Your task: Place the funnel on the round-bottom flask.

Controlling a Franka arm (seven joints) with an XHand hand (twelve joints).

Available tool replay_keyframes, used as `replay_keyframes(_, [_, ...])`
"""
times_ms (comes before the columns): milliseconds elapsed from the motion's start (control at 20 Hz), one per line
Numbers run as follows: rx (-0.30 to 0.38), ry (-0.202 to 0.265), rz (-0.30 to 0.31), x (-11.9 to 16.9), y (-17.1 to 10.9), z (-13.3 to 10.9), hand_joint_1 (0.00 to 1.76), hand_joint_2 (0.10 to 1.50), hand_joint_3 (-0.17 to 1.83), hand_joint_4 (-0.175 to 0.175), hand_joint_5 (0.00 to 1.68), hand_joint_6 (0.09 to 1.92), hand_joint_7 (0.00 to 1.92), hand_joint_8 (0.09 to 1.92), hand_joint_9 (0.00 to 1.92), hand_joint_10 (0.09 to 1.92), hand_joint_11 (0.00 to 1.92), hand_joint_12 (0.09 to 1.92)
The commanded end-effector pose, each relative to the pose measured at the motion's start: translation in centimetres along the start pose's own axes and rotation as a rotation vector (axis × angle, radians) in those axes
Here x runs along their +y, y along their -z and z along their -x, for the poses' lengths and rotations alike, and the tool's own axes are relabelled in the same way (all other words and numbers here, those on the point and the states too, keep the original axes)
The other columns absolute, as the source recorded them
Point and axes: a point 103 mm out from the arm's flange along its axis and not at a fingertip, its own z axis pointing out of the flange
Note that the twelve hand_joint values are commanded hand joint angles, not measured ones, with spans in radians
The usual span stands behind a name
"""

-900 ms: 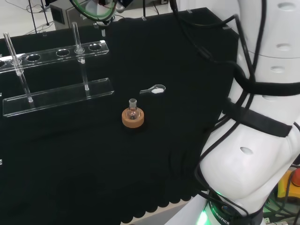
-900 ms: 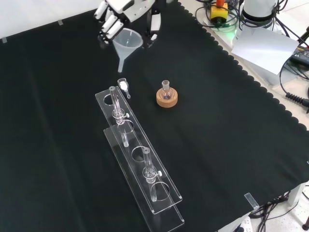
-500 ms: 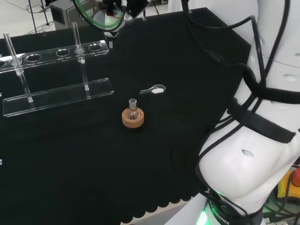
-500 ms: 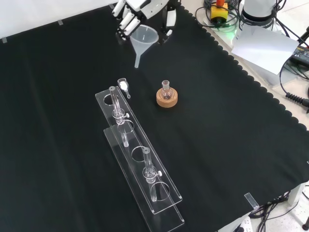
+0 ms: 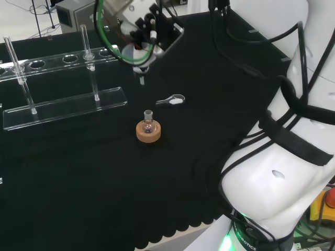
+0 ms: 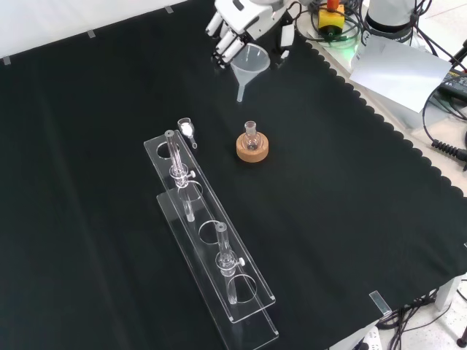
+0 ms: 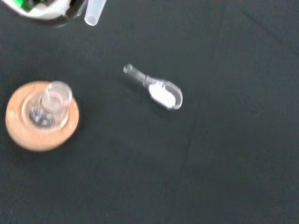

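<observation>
The funnel (image 6: 252, 62) is held in the air by the hand (image 6: 246, 16), whose fingers (image 6: 222, 45) are curled round the wide rim, with the spout pointing down at the cloth (image 6: 350, 211). In the front view it hangs above and just behind the flask (image 6: 252, 138), which sits upright in its cork ring (image 6: 252, 150) near the middle of the bench.

The neck of the flask is narrow, so a miss is judged the main risk: if the spout is lowered a little off line, the lip could be struck and the flask tipped out of the ring. In the wrist view the spout tip (image 7: 95, 12) is seen well apart from the flask mouth (image 7: 56, 94), so more sideways travel is judged to be needed before any descent. A tilted spout could also catch on the rim instead of sliding in. The small scoop (image 6: 187, 130) with white powder lies near the path, as does the clear tube rack (image 6: 211, 244); either could be brushed if the hand is carried too low.

Compared with the earlier frames, the hand and funnel are found farther right in the front view and nearer the flask. In the head view they are seen lower and closer to the scoop. The flask, ring, scoop and rack are unchanged in place.
</observation>
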Motion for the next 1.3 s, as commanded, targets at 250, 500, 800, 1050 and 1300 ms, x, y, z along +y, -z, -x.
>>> replay_keyframes(250, [0.027,-0.007,-0.054,0.1,-3.0,-1.4,0.83,0.72,0.69,-0.021,0.6,0.79,0.72,0.66,1.11,0.43,0.63,1.24])
replay_keyframes(500, [0.022,0.003,-0.065,0.2,-3.6,-2.3,0.83,0.72,0.69,-0.021,0.61,0.79,0.72,0.66,1.11,0.43,0.63,1.24])
replay_keyframes(800, [0.017,0.008,-0.076,0.5,-4.2,-2.8,0.83,0.72,0.69,-0.022,0.61,0.8,0.72,0.66,1.1,0.43,0.63,1.24])
replay_keyframes(1050, [0.013,0.011,-0.078,0.8,-4.3,-3.1,0.84,0.72,0.69,-0.02,0.61,0.8,0.72,0.66,1.1,0.43,0.63,1.24])
replay_keyframes(1300, [0.003,0.015,-0.087,1.5,-5.0,-3.4,0.83,0.72,0.69,-0.02,0.61,0.81,0.71,0.66,1.1,0.43,0.63,1.24])
